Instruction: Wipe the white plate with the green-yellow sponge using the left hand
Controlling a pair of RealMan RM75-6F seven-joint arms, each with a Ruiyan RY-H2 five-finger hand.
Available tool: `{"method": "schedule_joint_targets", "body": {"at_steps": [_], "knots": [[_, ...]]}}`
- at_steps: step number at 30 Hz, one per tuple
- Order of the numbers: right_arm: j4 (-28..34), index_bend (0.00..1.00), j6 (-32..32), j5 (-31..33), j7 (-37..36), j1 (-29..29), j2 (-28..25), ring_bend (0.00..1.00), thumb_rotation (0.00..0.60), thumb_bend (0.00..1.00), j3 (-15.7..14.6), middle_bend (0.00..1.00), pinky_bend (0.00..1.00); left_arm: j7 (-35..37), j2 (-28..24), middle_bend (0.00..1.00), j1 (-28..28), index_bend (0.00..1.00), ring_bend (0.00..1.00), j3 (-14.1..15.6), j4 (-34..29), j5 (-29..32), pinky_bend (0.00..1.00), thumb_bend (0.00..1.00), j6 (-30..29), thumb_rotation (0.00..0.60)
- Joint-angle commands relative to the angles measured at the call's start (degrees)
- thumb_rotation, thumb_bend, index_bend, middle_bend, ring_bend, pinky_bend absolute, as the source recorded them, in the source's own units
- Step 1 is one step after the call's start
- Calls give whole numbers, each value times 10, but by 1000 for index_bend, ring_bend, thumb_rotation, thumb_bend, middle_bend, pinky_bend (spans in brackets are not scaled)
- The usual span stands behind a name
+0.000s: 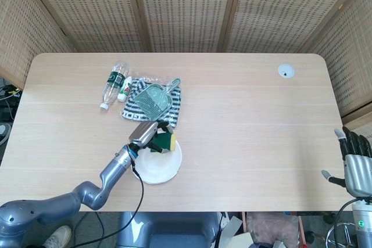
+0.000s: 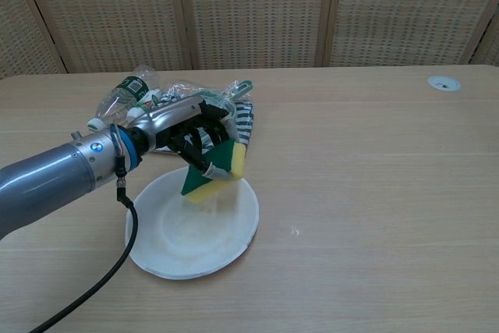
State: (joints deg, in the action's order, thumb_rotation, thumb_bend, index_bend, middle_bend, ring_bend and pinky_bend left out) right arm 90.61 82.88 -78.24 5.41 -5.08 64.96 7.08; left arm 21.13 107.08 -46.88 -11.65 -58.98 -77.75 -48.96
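Left hand (image 2: 191,135): fingers clamped on the green-yellow sponge (image 2: 217,169), arm reaching low across the table (image 2: 374,193) from the left.
Sponge: tilted, held above the far rim of the white plate (image 2: 195,228).
Plate: on the table's near left part, just before the striped cloth (image 1: 174,108).
Right hand (image 1: 356,164): at the table's right edge, fingers apart, holding nothing.

Right hand (image 1: 356,165) cut off by the head view's lower right edge, left hand (image 2: 191,134) hiding much of the striped cloth (image 2: 243,124) and green scoop (image 2: 234,90) in chest view, bottle (image 1: 114,83) label unreadable.
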Motion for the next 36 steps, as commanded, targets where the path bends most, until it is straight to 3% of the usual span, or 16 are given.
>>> {"method": "schedule_joint_targets", "body": {"at_steps": [1, 13, 20, 25, 27, 36], "knots": [[-1, 0, -1, 2, -2, 0, 0, 0, 600, 0, 1, 0, 0, -11, 26, 501, -9, 540, 385, -8, 28, 20, 493, 3, 15, 600], [-5, 0, -4, 6, -9, 0, -2, 0, 600, 0, 2, 0, 0, -15, 63, 501, -16, 539, 385, 3, 84, 21, 494, 2, 34, 600], [-3, 0, -1, 2, -10, 1, -3, 0, 600, 0, 2, 0, 0, 9, 55, 501, -10, 539, 385, -1, 71, 13, 494, 2, 17, 600], [0, 0, 2, 0, -11, 2, -5, 0, 600, 0, 1, 0, 0, 29, 4, 501, -5, 540, 385, -19, 5, 0, 493, 3, -18, 600], [2, 0, 4, -3, -11, 3, -6, 0, 600, 0, 0, 0, 0, 15, -54, 501, 5, 539, 385, -27, -33, -5, 493, 3, -38, 600], [6, 0, 7, -8, -7, 4, -7, 0, 600, 0, -2, 0, 0, -45, -174, 500, 37, 540, 385, 21, -85, -22, 491, 3, -27, 600]]}}
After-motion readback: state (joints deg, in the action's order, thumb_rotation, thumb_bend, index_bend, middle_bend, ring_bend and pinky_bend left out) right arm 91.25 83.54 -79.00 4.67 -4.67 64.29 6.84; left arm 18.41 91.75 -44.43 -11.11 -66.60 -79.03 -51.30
